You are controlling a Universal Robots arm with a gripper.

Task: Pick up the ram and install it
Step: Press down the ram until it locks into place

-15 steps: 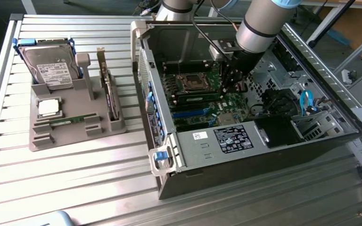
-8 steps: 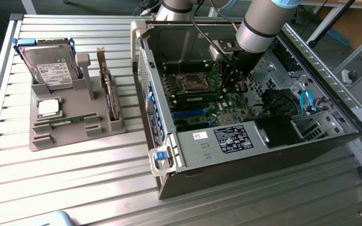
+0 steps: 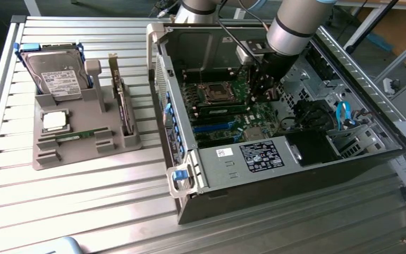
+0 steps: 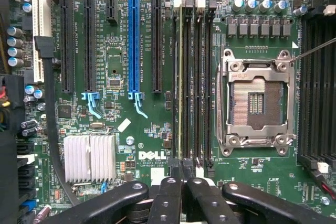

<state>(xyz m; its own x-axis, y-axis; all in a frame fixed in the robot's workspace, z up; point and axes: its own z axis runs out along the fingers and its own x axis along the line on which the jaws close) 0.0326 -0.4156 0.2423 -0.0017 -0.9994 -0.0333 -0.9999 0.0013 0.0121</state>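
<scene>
**Gripper closed over the memory slots, ram sitting in a slot**

The gripper (image 4: 182, 174) is hanging inside the open case (image 3: 188, 174) above the motherboard (image 4: 121, 129), its fingers (image 4: 169, 195) pressed together and gripping nothing. In the wrist view, the ram (image 4: 180, 82) is standing edge-up in one of the black memory slots (image 4: 202, 82) right beside the empty CPU socket (image 4: 255, 103), with the fingertips meeting just over its near end; whether they are touching it is unclear. In the exterior view, the arm (image 3: 295, 24) is reaching down into the case, and a grey holder tray (image 3: 51, 159) is lying on the table (image 3: 83, 211) at the exterior view's left, carrying a hard drive (image 3: 56, 74), a processor (image 3: 55, 120) and an upright card (image 3: 122, 100).
</scene>
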